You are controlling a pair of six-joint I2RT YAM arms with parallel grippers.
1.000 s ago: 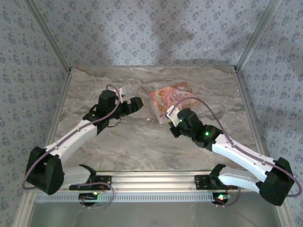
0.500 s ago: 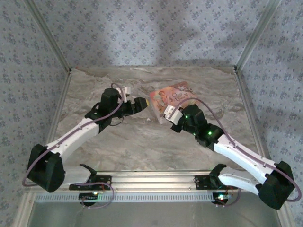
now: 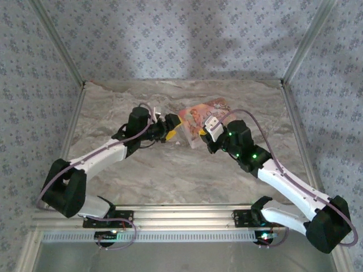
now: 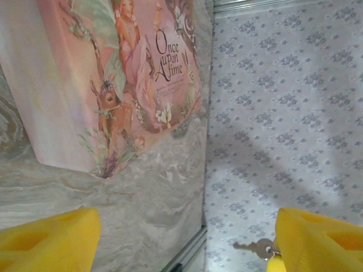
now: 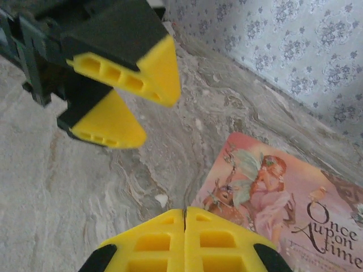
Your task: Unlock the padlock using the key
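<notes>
Padlock position is the one thing I cannot call for you, and that is your biggest worry: push on without fixing it and the key goes hunting blind. Now by size. Your table (image 3: 142,170) is busy veined marble, so anything tiny dropped on it will be hard to spot again. Next the pink box (image 3: 199,116), lying flat toward the far side with both wrists close in front of it; a wide swing from either arm could shove it. On to the arms: left gripper (image 5: 152,115) has its yellow fingers spread apart, gripping nothing between them, and it hangs near the right gripper (image 5: 184,226), whose fingers are closed on the key. Those two are near enough that a careless approach risks a knock. Smaller: the key (image 4: 256,247) pokes out just beside one left finger (image 4: 317,238), in the air against the wallpaper, and I cannot tell what holds it there; with those fingers spread, I judge a jolt could drop it. Smallest, a pale fleck (image 5: 161,199) on the marble between the grippers, too tiny to name.
</notes>
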